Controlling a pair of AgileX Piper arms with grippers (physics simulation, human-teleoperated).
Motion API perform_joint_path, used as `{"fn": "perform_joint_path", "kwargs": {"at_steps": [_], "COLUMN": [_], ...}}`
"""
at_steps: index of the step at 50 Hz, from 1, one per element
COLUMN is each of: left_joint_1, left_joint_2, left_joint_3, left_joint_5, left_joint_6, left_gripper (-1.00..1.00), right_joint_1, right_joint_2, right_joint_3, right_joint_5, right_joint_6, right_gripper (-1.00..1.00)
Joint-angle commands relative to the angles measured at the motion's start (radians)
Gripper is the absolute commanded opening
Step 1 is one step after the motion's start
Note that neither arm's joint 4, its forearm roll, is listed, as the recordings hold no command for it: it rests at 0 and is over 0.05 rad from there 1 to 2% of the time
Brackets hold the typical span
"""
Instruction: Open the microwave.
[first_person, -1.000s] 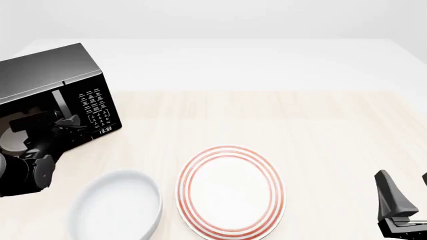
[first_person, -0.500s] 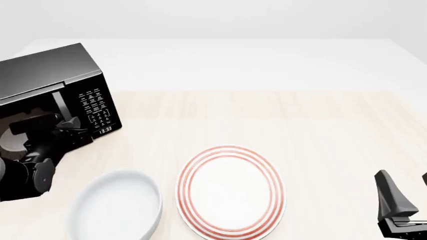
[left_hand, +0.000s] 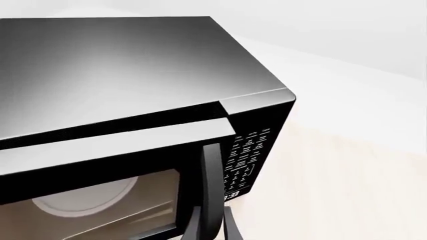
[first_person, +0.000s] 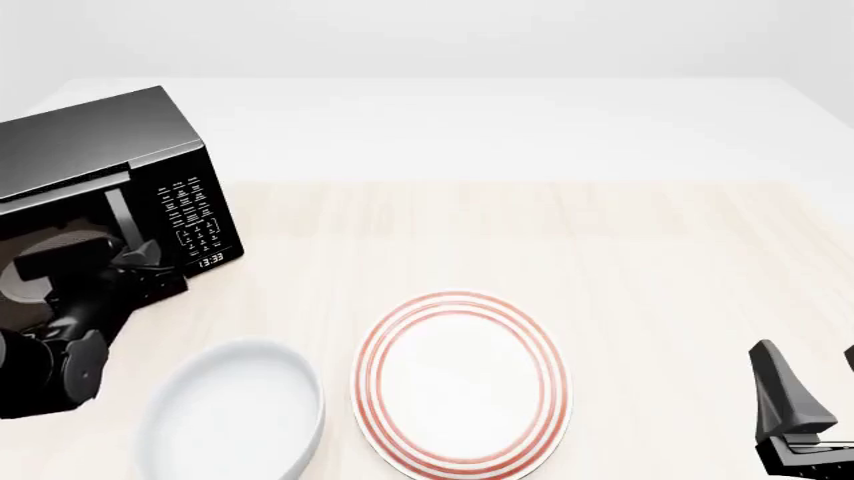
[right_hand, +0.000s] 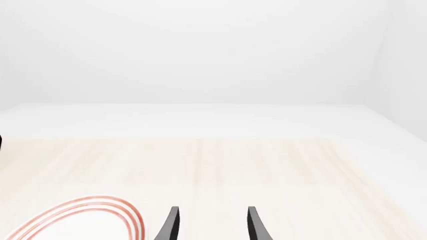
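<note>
The glossy black microwave (first_person: 100, 150) stands at the table's far left, keypad (first_person: 198, 215) facing right of front. In the left wrist view its door (left_hand: 100, 150) stands slightly ajar, with a narrow gap at the top edge, and the white turntable (left_hand: 87, 197) shows through the window. My left gripper (first_person: 134, 258) is at the door's vertical bar handle (left_hand: 210, 185), its fingers (left_hand: 193, 227) closed on either side of the bar. My right gripper (first_person: 811, 395) is open and empty near the table's front right corner; it also shows in the right wrist view (right_hand: 212, 225).
A white plate with red rings (first_person: 461, 380) lies at front centre; its rim shows in the right wrist view (right_hand: 87, 217). A white bowl (first_person: 234, 415) sits to its left, just in front of the left arm. Light wooden tabletop (first_person: 601, 240) stretches right.
My left gripper has drawn back a little toward the front with the handle, and the door has swung slightly out. The right arm has not moved.
</note>
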Motion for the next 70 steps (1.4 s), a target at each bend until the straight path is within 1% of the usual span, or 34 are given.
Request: {"fn": "perform_joint_path", "kwargs": {"at_steps": [1, 37, 55, 70], "left_joint_1": [-0.017, -0.016, -0.016, -0.009], "left_joint_2": [-0.027, -0.069, -0.092, -0.125], "left_joint_3": [0.007, 0.055, 0.068, 0.106], "left_joint_5": [-0.021, -0.043, -0.034, -0.053], "left_joint_6": [-0.007, -0.003, 0.002, 0.000], "left_gripper": [-1.00, -1.00, -1.00, -1.00], "right_joint_1": [0.000, 0.000, 0.000, 0.000], "right_joint_2": [0.000, 0.000, 0.000, 0.000], "right_joint_3": [0.000, 0.000, 0.000, 0.000], "right_joint_5": [0.000, 0.000, 0.000, 0.000], "right_joint_6": [0.000, 0.000, 0.000, 0.000], "right_gripper": [1.00, 1.00, 1.00, 1.00]}}
